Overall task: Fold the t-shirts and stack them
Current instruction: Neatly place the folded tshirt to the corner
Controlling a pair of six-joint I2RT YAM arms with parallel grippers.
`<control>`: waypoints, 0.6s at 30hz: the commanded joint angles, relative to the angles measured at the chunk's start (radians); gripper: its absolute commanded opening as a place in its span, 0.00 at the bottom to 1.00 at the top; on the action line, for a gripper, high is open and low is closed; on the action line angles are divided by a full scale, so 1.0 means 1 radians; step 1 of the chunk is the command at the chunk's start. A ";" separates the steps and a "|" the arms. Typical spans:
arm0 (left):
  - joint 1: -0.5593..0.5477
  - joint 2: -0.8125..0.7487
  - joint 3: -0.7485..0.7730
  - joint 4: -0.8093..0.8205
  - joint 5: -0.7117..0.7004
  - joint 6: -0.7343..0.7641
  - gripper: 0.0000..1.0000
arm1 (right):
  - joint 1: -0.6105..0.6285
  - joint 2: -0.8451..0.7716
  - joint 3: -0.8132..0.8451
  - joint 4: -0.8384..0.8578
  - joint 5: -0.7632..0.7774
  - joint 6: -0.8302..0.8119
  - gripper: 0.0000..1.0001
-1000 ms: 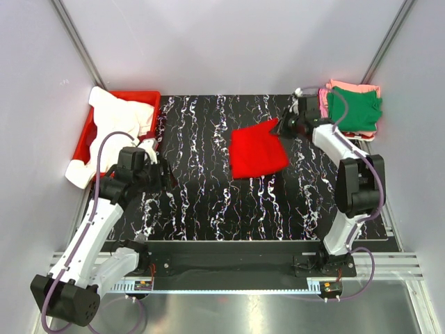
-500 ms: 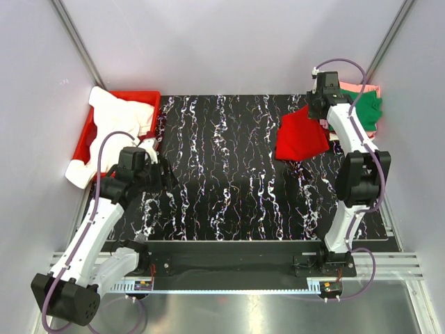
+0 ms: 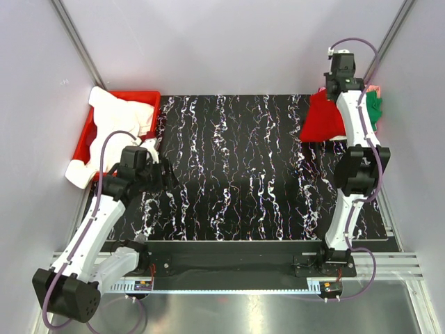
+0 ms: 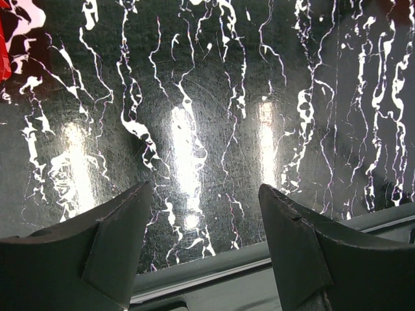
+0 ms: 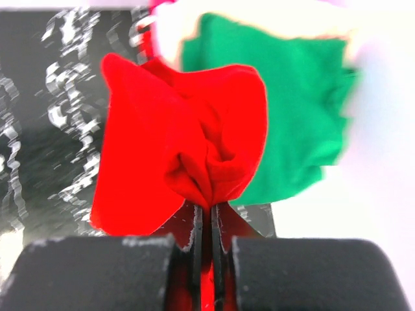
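Observation:
My right gripper is shut on the folded bright red t-shirt and holds it lifted at the far right, beside the stack. In the right wrist view the red t-shirt hangs bunched from the closed jaws in front of the green t-shirt. The green t-shirt tops the stack, with a pink one under it. White t-shirts are heaped in the red bin. My left gripper is open and empty low over the black mat.
The red plastic bin stands at the far left, its white cloth spilling over the near side. The black marbled mat covers the table. Grey walls close in on both sides and the back.
My right gripper has carried the red t-shirt from the mat's middle up and to the far right, next to the green stack. The left arm has barely moved.

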 commanded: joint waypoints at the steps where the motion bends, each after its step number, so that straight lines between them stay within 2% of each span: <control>1: -0.001 0.013 -0.010 0.043 -0.004 0.002 0.72 | -0.034 -0.027 0.074 0.048 0.062 -0.060 0.00; 12: -0.001 0.033 -0.013 0.043 0.008 0.001 0.71 | -0.081 0.004 0.174 0.129 0.039 -0.136 0.00; 18: -0.001 0.038 -0.010 0.043 0.010 0.001 0.71 | -0.106 0.077 0.270 0.163 0.046 -0.144 0.00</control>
